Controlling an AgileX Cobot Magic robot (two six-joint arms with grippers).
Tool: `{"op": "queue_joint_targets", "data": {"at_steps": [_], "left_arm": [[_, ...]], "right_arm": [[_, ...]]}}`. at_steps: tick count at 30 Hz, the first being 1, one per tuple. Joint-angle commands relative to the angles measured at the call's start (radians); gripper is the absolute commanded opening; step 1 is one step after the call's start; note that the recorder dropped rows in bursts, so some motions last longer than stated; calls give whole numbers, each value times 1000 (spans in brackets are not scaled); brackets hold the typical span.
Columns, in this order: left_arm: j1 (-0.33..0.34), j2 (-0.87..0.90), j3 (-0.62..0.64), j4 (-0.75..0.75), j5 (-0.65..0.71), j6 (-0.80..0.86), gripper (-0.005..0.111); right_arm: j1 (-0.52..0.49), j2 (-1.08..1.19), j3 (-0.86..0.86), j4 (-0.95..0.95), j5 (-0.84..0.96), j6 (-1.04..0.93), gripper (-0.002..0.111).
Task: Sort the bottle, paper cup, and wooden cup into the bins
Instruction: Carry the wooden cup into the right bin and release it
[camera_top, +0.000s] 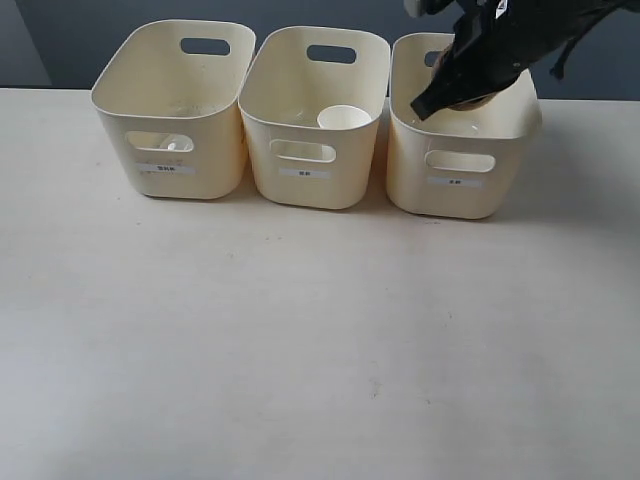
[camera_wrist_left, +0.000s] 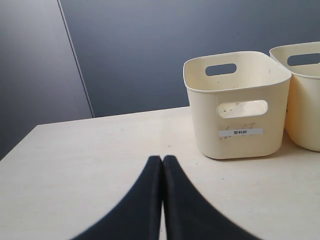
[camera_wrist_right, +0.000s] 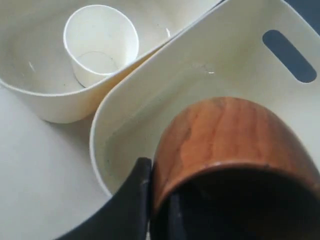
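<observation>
Table (camera_top: 300, 350): one, pale; I see the whole setup on it.
Bins: three, in a row at 12 o'clock: left bin (camera_top: 172, 110), middle bin (camera_top: 313, 115), right bin (camera_top: 462, 150).
Right gripper (camera_wrist_right: 160, 200): one; fingers clamped on the rim of the wooden cup (camera_wrist_right: 225, 145), one cup, held over the right bin.
Left gripper (camera_wrist_left: 162, 165): one; fingers pressed together, holding nothing, low above the table.
Paper cup (camera_top: 342, 118): one, upright inside the middle bin.
Bottle (camera_top: 172, 146): I cannot count it surely; only a white bit shows through the left bin's cut-out.

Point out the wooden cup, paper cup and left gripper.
wooden cup (camera_wrist_right: 220, 135), right wrist view, outer belly.
paper cup (camera_top: 343, 118), exterior view, rim.
left gripper (camera_wrist_left: 162, 162), left wrist view, between the closed fingertips.
</observation>
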Motion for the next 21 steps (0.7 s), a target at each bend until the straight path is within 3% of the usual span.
{"op": "queue_joint_targets", "data": {"at_steps": [1,21], "left_arm": [[0,-5,2,0,-5,-1,0],[0,-5,2,0,-5,-1,0]], "right_arm": [[-36,68,-97,76,28,-79,-1],[-113,517,-777,148,542,-73,-1]]}}
